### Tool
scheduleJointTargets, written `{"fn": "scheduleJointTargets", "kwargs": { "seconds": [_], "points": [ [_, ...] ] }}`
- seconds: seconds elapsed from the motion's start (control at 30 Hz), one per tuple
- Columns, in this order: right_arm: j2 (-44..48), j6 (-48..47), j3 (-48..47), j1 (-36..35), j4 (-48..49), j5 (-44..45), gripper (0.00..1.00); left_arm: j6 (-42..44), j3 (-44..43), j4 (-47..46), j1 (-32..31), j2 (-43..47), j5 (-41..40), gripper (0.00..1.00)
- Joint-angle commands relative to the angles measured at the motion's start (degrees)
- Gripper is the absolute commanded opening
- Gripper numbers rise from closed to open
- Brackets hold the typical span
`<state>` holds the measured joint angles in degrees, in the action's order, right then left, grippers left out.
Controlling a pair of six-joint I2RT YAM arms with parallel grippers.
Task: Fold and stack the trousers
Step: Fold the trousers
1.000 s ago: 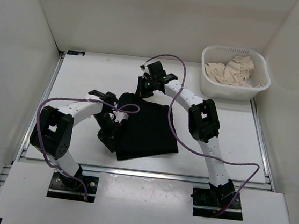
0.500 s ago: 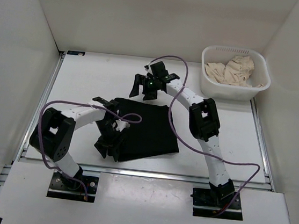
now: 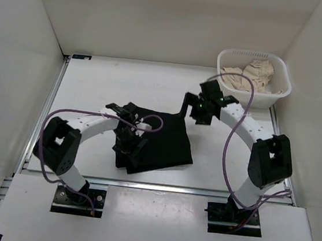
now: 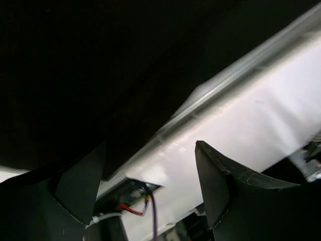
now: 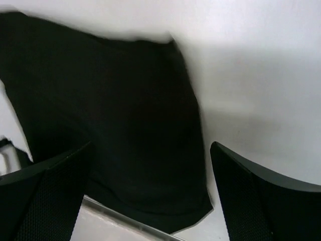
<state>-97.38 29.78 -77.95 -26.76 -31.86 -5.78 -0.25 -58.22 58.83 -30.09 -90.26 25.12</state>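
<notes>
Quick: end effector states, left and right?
Left end effector: open, holding nothing, at the trousers' edge.
Right end effector: open, holding nothing, over the trousers.

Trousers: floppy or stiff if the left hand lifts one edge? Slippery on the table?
Probably floppy: the trousers lie flat as a soft folded slab, rumpled at the edge under the left hand, so a lifted edge would likely drape. The matte fabric probably drags and bunches rather than slides on the table.

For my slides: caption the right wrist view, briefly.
Open right gripper hovers over black trousers on the white table.
</notes>
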Motion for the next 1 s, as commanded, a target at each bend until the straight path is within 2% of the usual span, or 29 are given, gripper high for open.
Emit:
{"fn": "scheduleJointTargets", "kwargs": {
  "seconds": [0.0,0.13,0.23,0.33,0.37,0.53,0.6,0.63,0.77,0.9,0.97],
  "points": [
    [2.96,7.38,16.45,0.84,11.32,-7.03,0.99,0.25,3.81,-8.71,-2.08,-2.81,-6.48,0.83],
    [7.29,16.34,27.73,0.84,22.70,-10.21,0.99,0.25,5.48,-15.75,-3.31,-5.09,-16.58,0.83],
    [8.52,23.90,33.10,0.84,26.40,-5.85,0.97,0.25,6.00,-19.88,-3.31,-6.42,-24.67,0.83],
    [9.05,32.86,36.46,0.84,31.84,-3.02,0.85,0.25,7.23,-23.40,-3.31,-6.42,-31.79,0.83],
    [9.05,37.24,38.30,0.84,33.51,-2.40,0.77,0.25,7.24,-24.10,-3.31,-6.42,-33.20,0.83],
    [8.35,43.60,38.32,-2.23,37.39,1.29,0.54,0.25,8.29,-28.06,-3.31,-7.48,-41.10,0.83],
    [7.83,43.61,36.65,-2.76,37.39,2.35,0.43,0.25,8.29,-29.29,-2.61,-8.09,-41.64,0.83],
    [7.82,43.61,36.04,-2.77,37.39,3.31,0.42,0.25,7.68,-29.30,-1.65,-8.09,-41.65,0.83],
    [5.54,41.32,31.91,-2.06,33.11,4.72,0.42,0.25,5.93,-28.34,-0.85,-7.57,-38.41,0.83],
    [5.54,39.74,31.28,-0.14,31.86,4.73,0.42,0.25,2.85,-21.84,-0.85,-3.00,-29.62,0.84],
    [6.15,37.99,30.76,0.39,30.63,4.73,0.50,0.25,1.36,-17.63,-0.85,-0.28,-26.72,0.84]
  ]
}}
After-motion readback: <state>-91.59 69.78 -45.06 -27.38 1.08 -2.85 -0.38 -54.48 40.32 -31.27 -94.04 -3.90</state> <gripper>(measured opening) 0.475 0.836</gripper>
